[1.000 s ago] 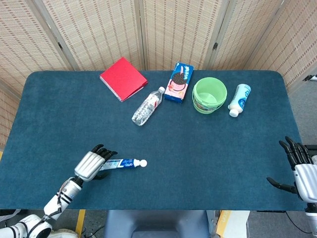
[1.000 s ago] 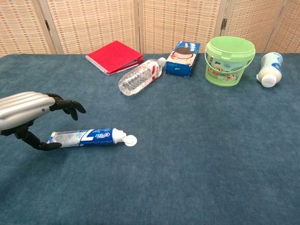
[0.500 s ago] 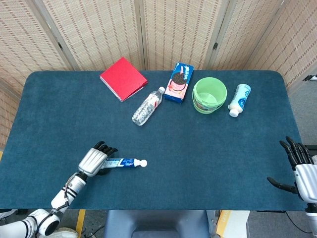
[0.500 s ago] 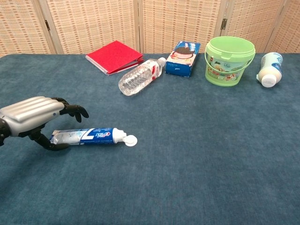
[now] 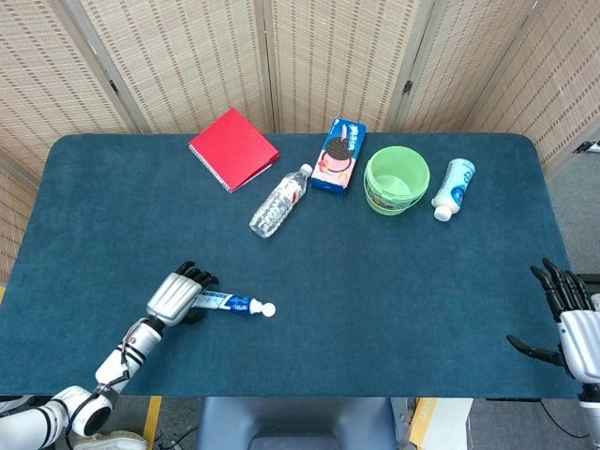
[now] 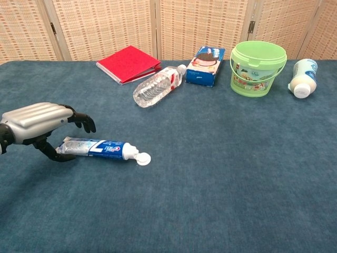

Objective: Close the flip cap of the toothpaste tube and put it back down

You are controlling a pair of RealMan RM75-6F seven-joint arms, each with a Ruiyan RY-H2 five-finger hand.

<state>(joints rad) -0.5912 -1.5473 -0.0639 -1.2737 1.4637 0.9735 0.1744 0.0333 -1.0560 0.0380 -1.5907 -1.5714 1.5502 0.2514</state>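
Chest view shows the toothpaste tube point(image 6: 93, 148) lying on the counter point(image 6: 221, 174) near the front left, its flip cap point(image 6: 142, 158) swung open at the right-hand end. The tail end of the tube is enclosed by the left robot hand point(image 6: 39, 126), with the thumb seen below and the curled fingers point(image 6: 81, 120) arched above it; whether the tube is actually pinched or merely touched cannot be told from either view.

Compared with half a second ago, the tube has been turned slightly: its tail end now sits a little farther back and the cap end points more toward the front, and the hand has been drawn closer over the tail. This suggests that a grasp is being formed, so the lifting and the closing of the cap are judged to lie ahead.

The right robot hand point(image 5: 566, 314) is held at the far right edge, well apart from the tube, with fingers spread and nothing in it.

The counter is covered in dark blue cloth. Along its back are a red notebook point(image 5: 233, 148), a clear water bottle point(image 5: 279, 201) on its side, a cookie box point(image 5: 338, 155), a green bucket point(image 5: 397, 179) and a white bottle point(image 5: 453, 188). Woven folding screens point(image 5: 309, 56) stand behind.
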